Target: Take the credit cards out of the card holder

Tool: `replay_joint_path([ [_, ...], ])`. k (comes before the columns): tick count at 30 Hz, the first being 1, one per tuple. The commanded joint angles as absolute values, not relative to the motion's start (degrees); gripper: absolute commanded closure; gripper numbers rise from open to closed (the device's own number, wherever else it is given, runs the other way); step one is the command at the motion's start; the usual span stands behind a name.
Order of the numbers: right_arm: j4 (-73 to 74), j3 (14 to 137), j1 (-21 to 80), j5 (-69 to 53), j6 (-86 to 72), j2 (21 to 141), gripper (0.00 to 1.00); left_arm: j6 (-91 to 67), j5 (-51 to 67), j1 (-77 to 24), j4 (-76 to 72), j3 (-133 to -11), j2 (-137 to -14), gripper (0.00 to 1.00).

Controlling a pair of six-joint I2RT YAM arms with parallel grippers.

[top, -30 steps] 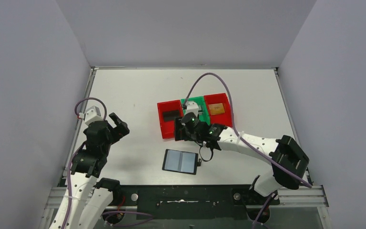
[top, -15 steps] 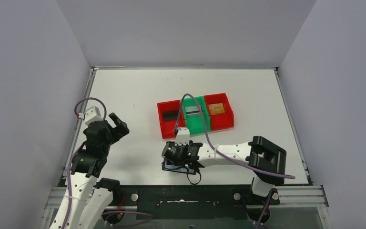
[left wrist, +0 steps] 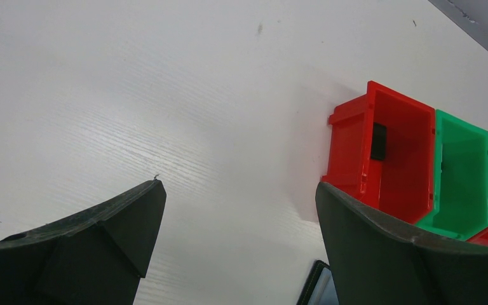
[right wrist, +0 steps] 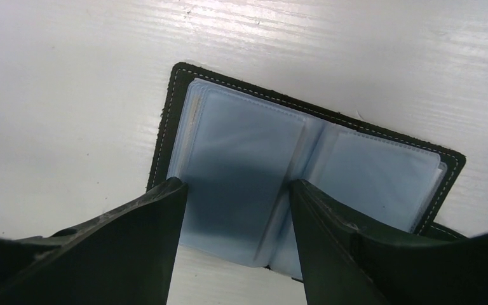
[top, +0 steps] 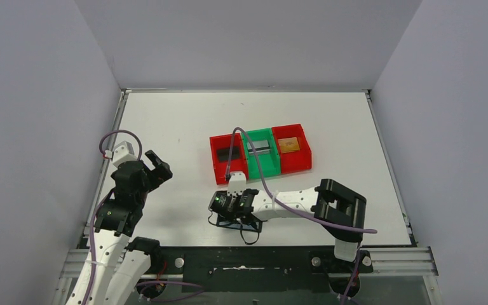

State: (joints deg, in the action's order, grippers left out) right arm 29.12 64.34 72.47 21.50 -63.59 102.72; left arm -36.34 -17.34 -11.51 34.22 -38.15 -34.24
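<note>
Your right tool, back from the bins holding three cards, hangs partly open and empty over the holder at the near edge of the bench, probably checking for leftovers.

One card holder, three credit cards, two red bins, one green bin.

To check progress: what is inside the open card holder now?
The card holder lies open; its bluish clear pockets show no card. Fingers of the right hand cover the pockets' near edge, so that strip cannot be seen.
</note>
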Motion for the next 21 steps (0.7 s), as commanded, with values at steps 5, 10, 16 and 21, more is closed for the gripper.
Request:
replay_joint_path([
  [5, 32.29, 67.27, 72.69, 21.69, -64.67, 106.6, 0.44, -35.68, -16.8, -11.06, 31.49, -38.59, -33.9, 0.1],
  [10, 28.01, 63.79, 72.07, 21.28, -64.11, 103.54, 0.64, -35.59, -16.19, -11.11, 31.42, -38.67, -34.5, 0.1],
  [16, 20.27, 59.21, 70.81, 18.79, -60.79, 99.16, 0.72, -35.04, -13.83, -11.16, 30.83, -38.51, -35.2, 0.1],
  [21, 3.44, 50.28, 67.92, 10.14, -59.38, 94.01, 0.76, -33.44, -6.05, -11.29, 28.45, -37.89, -36.06, 0.1],
])
